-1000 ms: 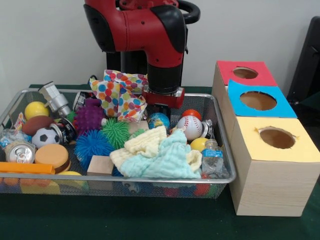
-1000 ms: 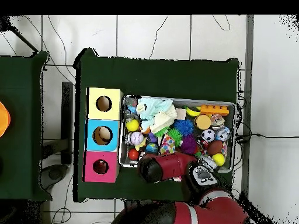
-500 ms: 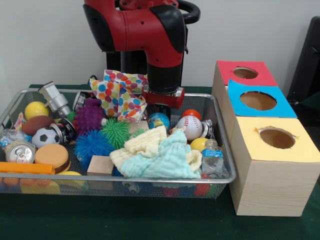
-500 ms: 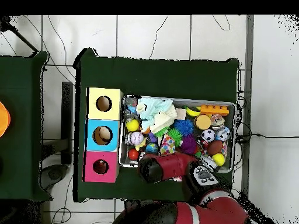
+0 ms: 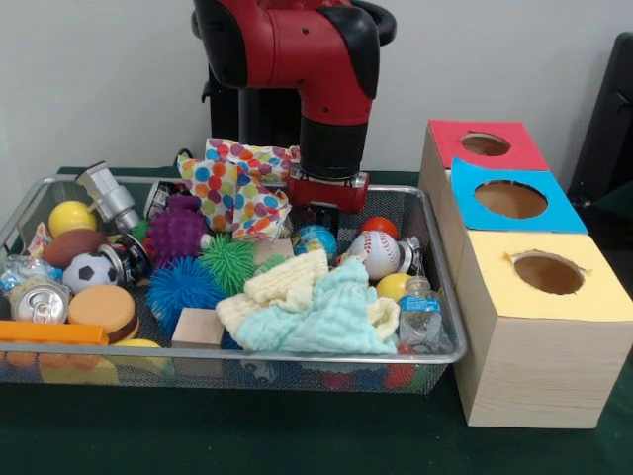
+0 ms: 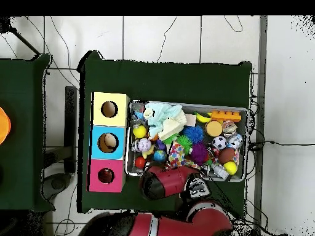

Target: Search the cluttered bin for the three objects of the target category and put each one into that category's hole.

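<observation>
The arm has shifted slightly since a second ago, but its gripper [image 5: 322, 212] is still down by the globe ball [image 5: 315, 238] near the bin's [image 5: 59, 349] far rim. Whether its fingers are open or closed cannot be told; nothing is seen in its hold. The baseball [image 5: 376, 252] lies just beside the globe ball, an orange ball [image 5: 379, 226] behind it. Pale cloths [image 5: 316, 307] are heaped at the front. Beside the bin stand the red [image 5: 485, 144], blue [image 5: 511, 199] and yellow [image 5: 547, 272] holes
</observation>
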### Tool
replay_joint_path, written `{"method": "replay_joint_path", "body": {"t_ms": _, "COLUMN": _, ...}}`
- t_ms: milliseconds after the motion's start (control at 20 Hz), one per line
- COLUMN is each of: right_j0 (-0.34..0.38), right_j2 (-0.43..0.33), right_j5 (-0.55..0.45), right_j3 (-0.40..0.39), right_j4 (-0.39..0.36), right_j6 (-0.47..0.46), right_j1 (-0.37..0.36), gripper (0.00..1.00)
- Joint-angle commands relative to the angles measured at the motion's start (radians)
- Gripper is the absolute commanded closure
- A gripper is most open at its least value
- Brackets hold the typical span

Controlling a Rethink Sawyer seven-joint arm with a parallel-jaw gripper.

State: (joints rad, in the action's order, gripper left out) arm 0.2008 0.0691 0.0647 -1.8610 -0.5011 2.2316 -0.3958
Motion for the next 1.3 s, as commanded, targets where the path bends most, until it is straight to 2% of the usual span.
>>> {"method": "replay_joint_path", "body": {"t_ms": 50, "right_j0": 0.000, "right_j2": 0.141, "right_j5": 0.588, "right_j3": 0.408, "right_j4": 0.194, "right_j6": -0.050, "right_j1": 0.175, "gripper": 1.00}}
{"method": "replay_joint_path", "body": {"t_ms": 150, "right_j0": -0.007, "right_j2": 0.151, "right_j5": 0.656, "right_j3": 0.407, "right_j4": 0.204, "right_j6": -0.078, "right_j1": 0.178, "gripper": 1.00}}
{"method": "replay_joint_path", "body": {"t_ms": 250, "right_j0": -0.024, "right_j2": 0.173, "right_j5": 0.641, "right_j3": 0.414, "right_j4": 0.214, "right_j6": -0.080, "right_j1": 0.179, "gripper": 1.00}}
{"method": "replay_joint_path", "body": {"t_ms": 400, "right_j0": -0.031, "right_j2": 0.174, "right_j5": 0.566, "right_j3": 0.424, "right_j4": 0.186, "right_j6": -0.058, "right_j1": 0.177, "gripper": 1.00}}
{"method": "replay_joint_path", "body": {"t_ms": 650, "right_j0": -0.035, "right_j2": 0.175, "right_j5": 0.586, "right_j3": 0.417, "right_j4": 0.184, "right_j6": -0.046, "right_j1": 0.176, "gripper": 1.00}}
{"method": "replay_joint_path", "body": {"t_ms": 900, "right_j0": -0.015, "right_j2": 0.149, "right_j5": 0.599, "right_j3": 0.422, "right_j4": 0.144, "right_j6": -0.028, "right_j1": 0.169, "gripper": 1.00}}
{"method": "replay_joint_path", "body": {"t_ms": 1100, "right_j0": -0.008, "right_j2": 0.145, "right_j5": 0.655, "right_j3": 0.423, "right_j4": 0.125, "right_j6": -0.039, "right_j1": 0.169, "gripper": 1.00}}
{"method": "replay_joint_path", "body": {"t_ms": 1200, "right_j0": -0.010, "right_j2": 0.145, "right_j5": 0.627, "right_j3": 0.424, "right_j4": 0.120, "right_j6": -0.036, "right_j1": 0.165, "gripper": 1.00}}
{"method": "replay_joint_path", "body": {"t_ms": 1250, "right_j0": 0.005, "right_j2": 0.114, "right_j5": 0.541, "right_j3": 0.429, "right_j4": 0.058, "right_j6": -0.013, "right_j1": 0.146, "gripper": 1.00}}
{"method": "replay_joint_path", "body": {"t_ms": 1300, "right_j0": 0.013, "right_j2": 0.097, "right_j5": 0.495, "right_j3": 0.428, "right_j4": 0.031, "right_j6": -0.003, "right_j1": 0.135, "gripper": 1.00}}
